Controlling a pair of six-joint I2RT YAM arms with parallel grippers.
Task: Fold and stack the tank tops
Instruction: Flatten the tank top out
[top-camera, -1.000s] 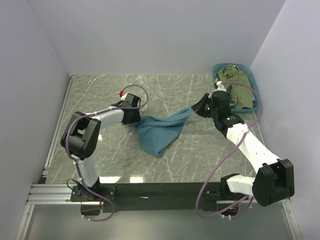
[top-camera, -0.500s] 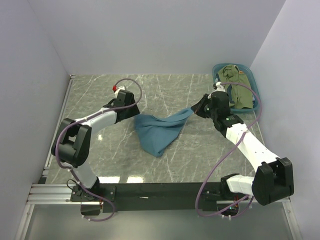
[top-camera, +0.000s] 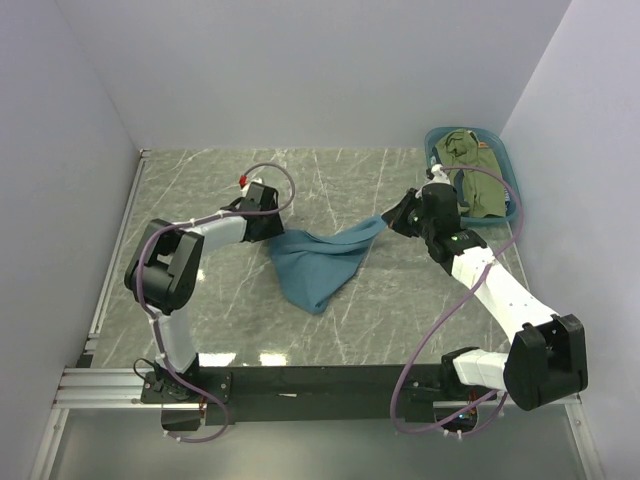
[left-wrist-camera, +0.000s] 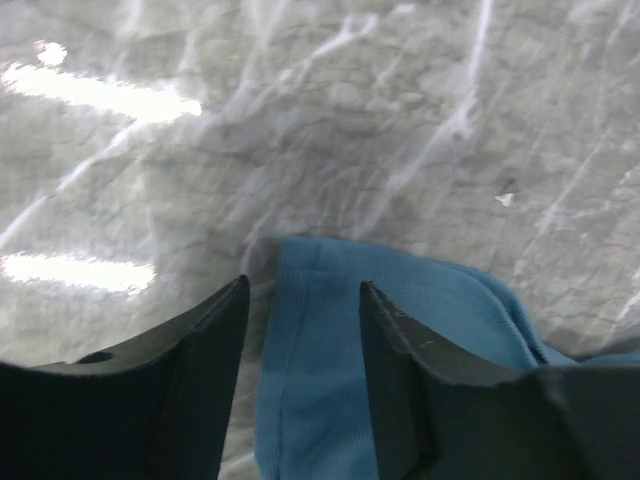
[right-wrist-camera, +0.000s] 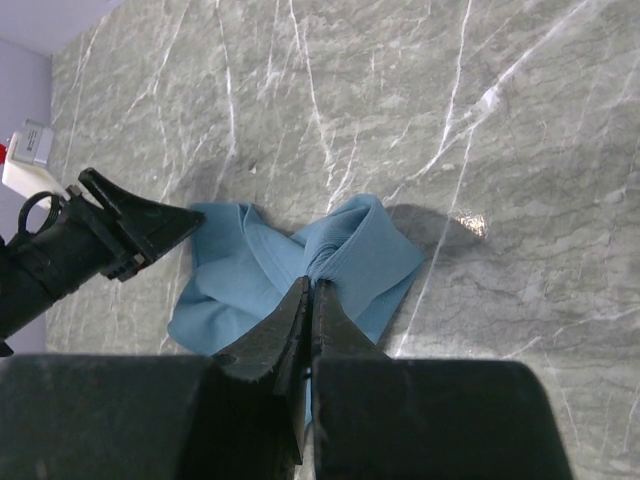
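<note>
— How far along?
— Barely begun, it seems. The plain teal-blue cloth tank top (top-camera: 318, 265) lies rumpled, unfolded, midway across the grey marbled table (top-camera: 200, 190), one end clenched in the right gripper (right-wrist-camera: 308, 300).
— The left gripper (left-wrist-camera: 302, 288)?
— Jaws parted astride the opposite edge, not pinching. The olive-green top (top-camera: 470, 182) sits in the teal plastic basket (top-camera: 513, 195), far right corner; nothing stacked.

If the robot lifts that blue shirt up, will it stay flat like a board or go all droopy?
Probably droopy: where the right fingers pinch the blue shirt, it bunches into folds and sags. It's likely light, since one small pinch lifts a corner.
</note>
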